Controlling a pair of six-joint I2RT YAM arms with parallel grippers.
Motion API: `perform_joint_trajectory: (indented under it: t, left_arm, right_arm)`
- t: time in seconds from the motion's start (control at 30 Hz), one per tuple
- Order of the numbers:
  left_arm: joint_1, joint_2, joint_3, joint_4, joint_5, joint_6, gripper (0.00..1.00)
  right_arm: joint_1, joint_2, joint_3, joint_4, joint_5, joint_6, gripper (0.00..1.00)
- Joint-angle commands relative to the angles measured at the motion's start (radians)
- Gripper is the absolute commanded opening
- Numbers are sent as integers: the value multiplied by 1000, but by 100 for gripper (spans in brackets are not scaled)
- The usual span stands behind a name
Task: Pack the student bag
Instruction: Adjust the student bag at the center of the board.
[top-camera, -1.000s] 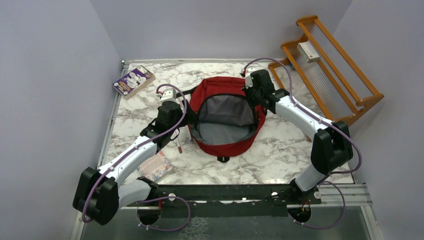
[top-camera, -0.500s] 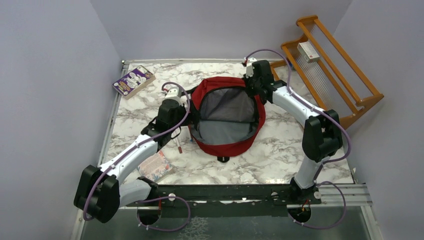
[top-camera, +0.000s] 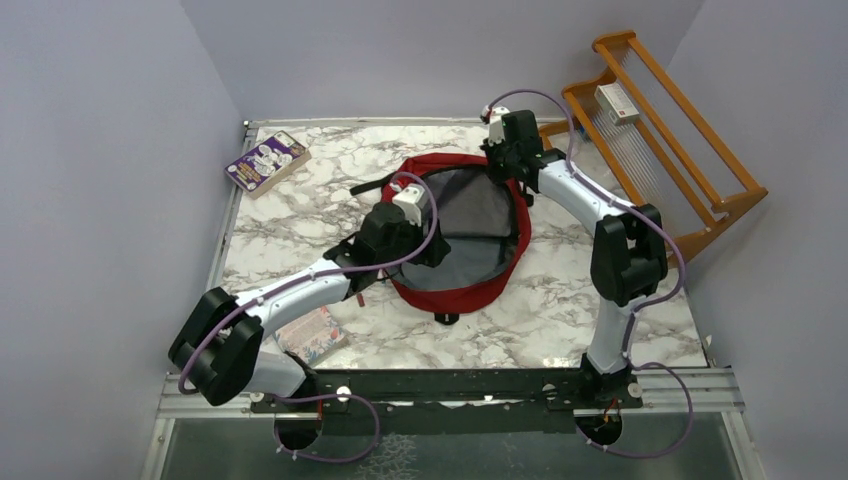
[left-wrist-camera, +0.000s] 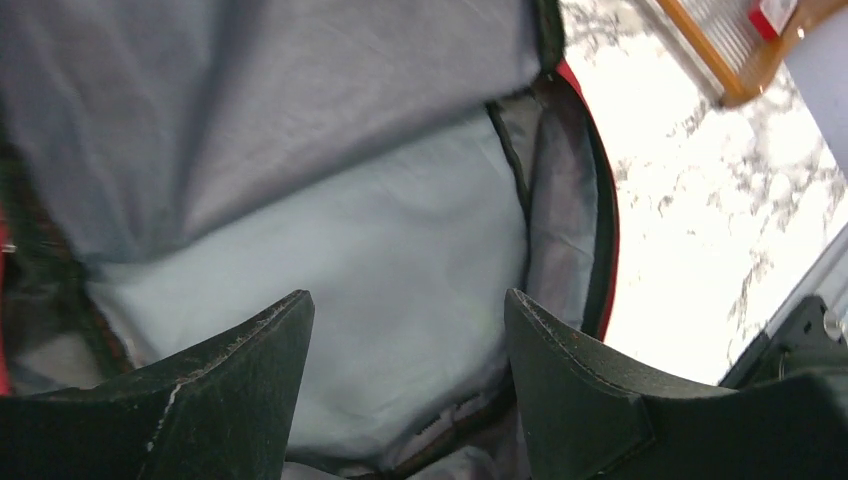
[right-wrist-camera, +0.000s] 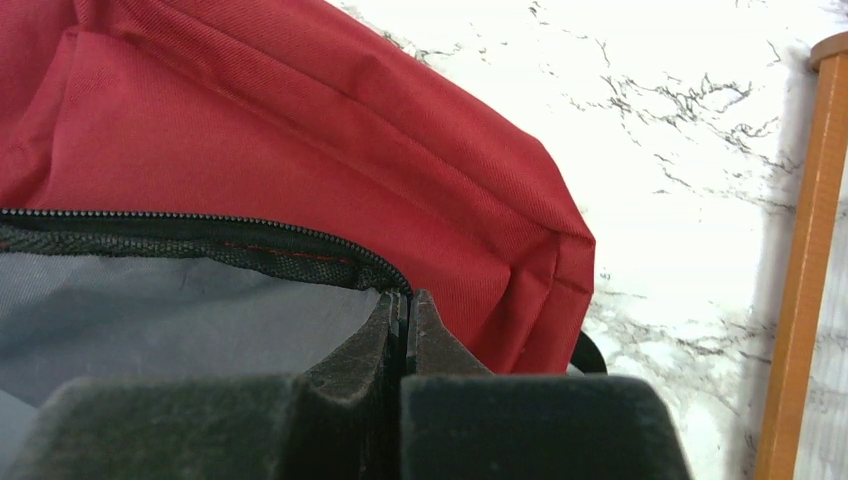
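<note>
The student bag (top-camera: 470, 285), a red backpack with grey lining (left-wrist-camera: 330, 250), lies in the middle of the marble table with its mouth wide open. My left gripper (left-wrist-camera: 407, 295) hangs over the mouth, open, with only grey lining showing between its fingers; in the top view the left gripper (top-camera: 430, 250) sits over the bag's left half. My right gripper (right-wrist-camera: 400, 297) is shut on the bag's zipped rim (right-wrist-camera: 300, 250) at the far right corner. Seen from above, the right gripper (top-camera: 503, 170) holds that rim away from the arms.
A purple book (top-camera: 266, 161) lies at the far left of the table. A patterned notebook (top-camera: 315, 333) lies by the left arm's elbow. A wooden rack (top-camera: 660, 130) with a white box (top-camera: 616, 102) on it stands at the right, close behind the right arm.
My left arm swung right from the bag's left side to over its open mouth, jaws narrowing a little. The right gripper drew the rim farther back, widening the opening.
</note>
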Motion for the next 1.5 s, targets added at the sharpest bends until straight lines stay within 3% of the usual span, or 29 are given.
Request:
perform_joint_trajectory:
  t: [0.0,0.3,0.43,0.53,0.73,1.03,1.2,1.37,1.47]
  left_arm:
    - [-56,17,-10,45,-11,-9,71]
    - [-63,29,-42,23,-64,-16,70]
    - [-59,45,-18,-9,-139,-14,72]
    - [-25,97,40,-43,-107,-6,72]
    - [58,165,135,-57,-44,7,72]
    - [134,299,258,-85,-21,20,72]
    - [139,342,274,-84,-26,19,72]
    - [150,364,290,-93,-41,33,72]
    - [154,360,287,-97,-52,43,72]
  right_arm:
    - [-13,66,65,26,-17,-13,0]
    - [-25,171,112,9,1,-19,1]
    - [-25,147,91,23,-3,-10,18]
    - [-25,117,81,29,4,-6,30]
    - [-25,20,52,13,6,18,40]
    - [-24,-241,-175,52,-139,200,42]
    - [-25,-334,-313,73,-269,316,36]
    - [-25,-352,-430,142,-334,379,32]
    - [-25,-315,-440,136,-266,388,29]
